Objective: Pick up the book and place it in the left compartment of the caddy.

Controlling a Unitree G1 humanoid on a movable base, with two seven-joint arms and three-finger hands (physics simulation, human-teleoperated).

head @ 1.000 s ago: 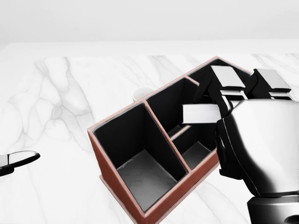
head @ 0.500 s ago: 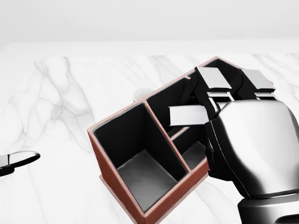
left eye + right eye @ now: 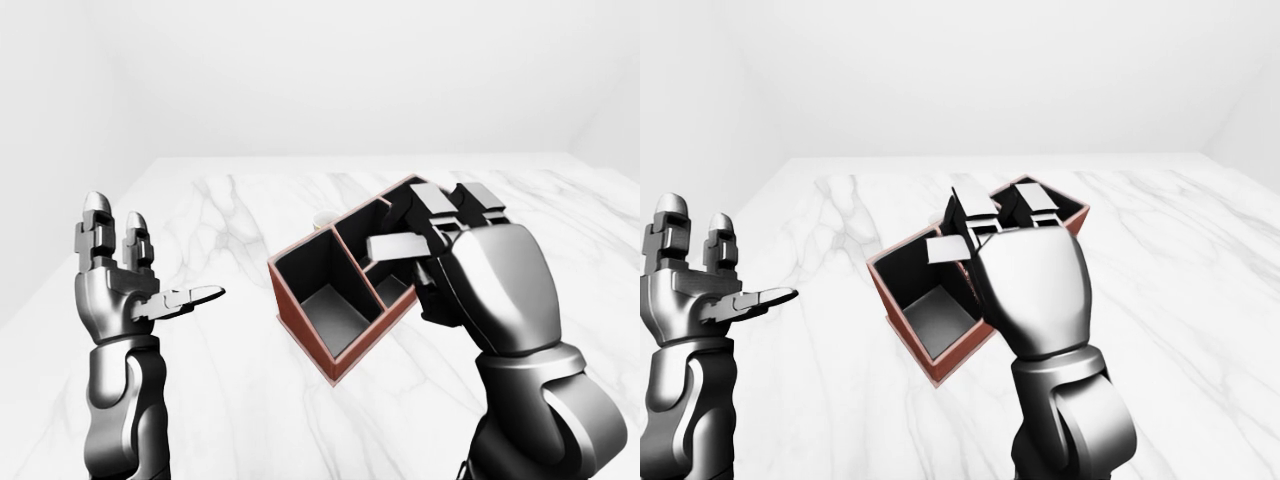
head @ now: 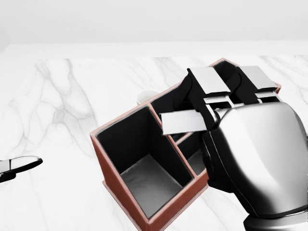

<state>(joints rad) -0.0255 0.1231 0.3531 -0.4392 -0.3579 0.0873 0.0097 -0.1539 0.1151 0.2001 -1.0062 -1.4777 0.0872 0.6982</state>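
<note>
Book (image 4: 183, 122) sits clamped in my right hand (image 4: 240, 139), carried leftward since a second ago; it now hangs over the divider beside the caddy's (image 4: 144, 216) left compartment (image 4: 144, 168). My left hand (image 3: 125, 285) waits open, well apart. A little more leftward travel, I judge, before lowering it.

Rust-red wooden caddy (image 4: 126, 204) shows black inner walls and a grey floor. White marble tabletop (image 3: 250, 400) carries faint grey veins. Black flat book (image 4: 182, 122) sits against glossy silver-and-black robot hands (image 3: 455, 265) (image 3: 125, 290).
</note>
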